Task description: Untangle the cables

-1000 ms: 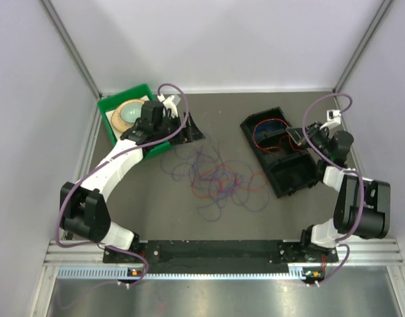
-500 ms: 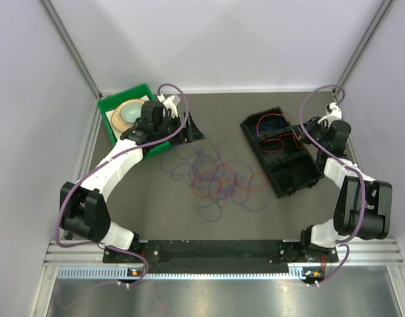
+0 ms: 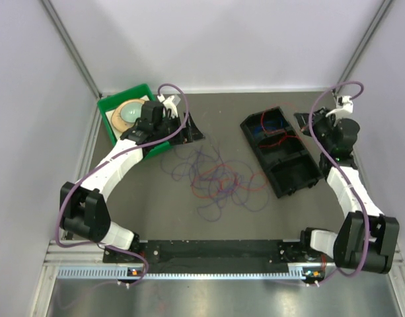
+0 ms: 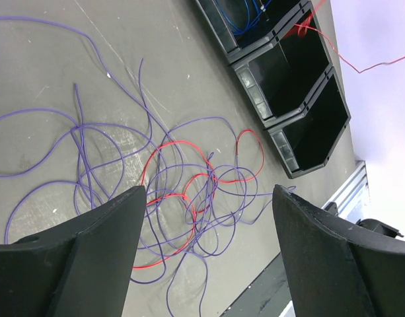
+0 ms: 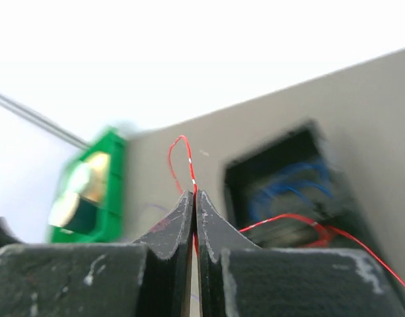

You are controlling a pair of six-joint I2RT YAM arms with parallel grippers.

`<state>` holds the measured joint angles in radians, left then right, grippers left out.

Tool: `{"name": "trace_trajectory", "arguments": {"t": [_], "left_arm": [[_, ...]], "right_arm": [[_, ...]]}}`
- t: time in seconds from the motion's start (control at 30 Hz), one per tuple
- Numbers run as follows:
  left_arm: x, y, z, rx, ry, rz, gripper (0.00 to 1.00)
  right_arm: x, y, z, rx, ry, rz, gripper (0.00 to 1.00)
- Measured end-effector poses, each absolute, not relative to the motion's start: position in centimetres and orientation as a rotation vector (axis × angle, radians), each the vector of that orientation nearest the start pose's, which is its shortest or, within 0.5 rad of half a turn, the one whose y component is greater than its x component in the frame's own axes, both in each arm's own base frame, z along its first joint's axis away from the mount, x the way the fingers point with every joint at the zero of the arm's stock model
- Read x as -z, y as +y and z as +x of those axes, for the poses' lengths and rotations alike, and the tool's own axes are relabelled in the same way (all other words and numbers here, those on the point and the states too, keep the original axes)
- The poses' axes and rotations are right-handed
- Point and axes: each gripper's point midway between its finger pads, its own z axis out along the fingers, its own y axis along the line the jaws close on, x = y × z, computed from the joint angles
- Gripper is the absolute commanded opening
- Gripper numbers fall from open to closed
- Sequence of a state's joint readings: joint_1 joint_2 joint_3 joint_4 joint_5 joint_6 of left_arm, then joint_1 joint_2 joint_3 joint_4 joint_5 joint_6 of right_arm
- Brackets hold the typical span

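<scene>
A loose tangle of purple and red cables (image 3: 219, 178) lies on the grey table between the arms; it also shows in the left wrist view (image 4: 189, 191). My left gripper (image 3: 182, 124) is open and empty, above the table left of the tangle, its jaws wide apart (image 4: 209, 198). My right gripper (image 3: 302, 123) is shut on a thin red cable (image 5: 183, 137) that trails back into the black bin (image 3: 291, 173). The red cable stretches in the air (image 4: 361, 66). Blue and red cables (image 3: 271, 129) lie in the bin's far compartment.
The black bin (image 4: 301, 86) has three compartments; only the nearest one looks empty. A green bin (image 3: 116, 105) holding a round object stands at the back left, behind my left gripper. Walls enclose the table on three sides.
My right arm has risen, drawing the red cable up with it. The left arm and the tangle have not moved.
</scene>
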<state>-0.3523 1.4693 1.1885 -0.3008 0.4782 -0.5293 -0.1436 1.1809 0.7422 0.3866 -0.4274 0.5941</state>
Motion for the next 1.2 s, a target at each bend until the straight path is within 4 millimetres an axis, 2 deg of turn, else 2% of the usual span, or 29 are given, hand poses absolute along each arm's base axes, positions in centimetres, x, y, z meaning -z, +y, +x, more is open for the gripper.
{"name": "trace_trajectory", "arguments": {"t": [0.1, 0.3, 0.47, 0.67, 0.87, 1.1, 1.2], "left_arm": [[-21.5, -23.5, 35.0, 1.008, 2.256, 0.095, 0.82], [-21.4, -23.4, 35.0, 1.006, 2.260, 0.094, 0.82], [-21.0, -23.2, 34.8, 0.994, 2.275, 0.088, 0.82], [-20.8, -23.0, 34.9, 0.977, 2.278, 0.084, 0.82], [-20.8, -23.0, 34.9, 0.975, 2.279, 0.083, 0.82], [-20.7, -23.0, 34.9, 0.971, 2.282, 0.086, 0.82], [-20.6, -22.9, 34.9, 0.968, 2.283, 0.087, 0.82]], "right_arm": [[-26.9, 5.0, 40.4, -0.809, 1.573, 0.295, 0.00], [-22.0, 8.4, 42.1, -1.013, 1.617, 0.404, 0.00], [-21.0, 11.3, 43.0, -1.123, 1.598, 0.400, 0.00], [-20.4, 11.8, 44.3, -1.156, 1.558, 0.402, 0.00], [-20.6, 11.5, 45.6, -1.114, 1.531, 0.354, 0.00], [-22.1, 11.4, 48.2, -1.064, 1.501, 0.270, 0.00], [-23.5, 11.6, 49.3, -1.058, 1.489, 0.233, 0.00]]}}
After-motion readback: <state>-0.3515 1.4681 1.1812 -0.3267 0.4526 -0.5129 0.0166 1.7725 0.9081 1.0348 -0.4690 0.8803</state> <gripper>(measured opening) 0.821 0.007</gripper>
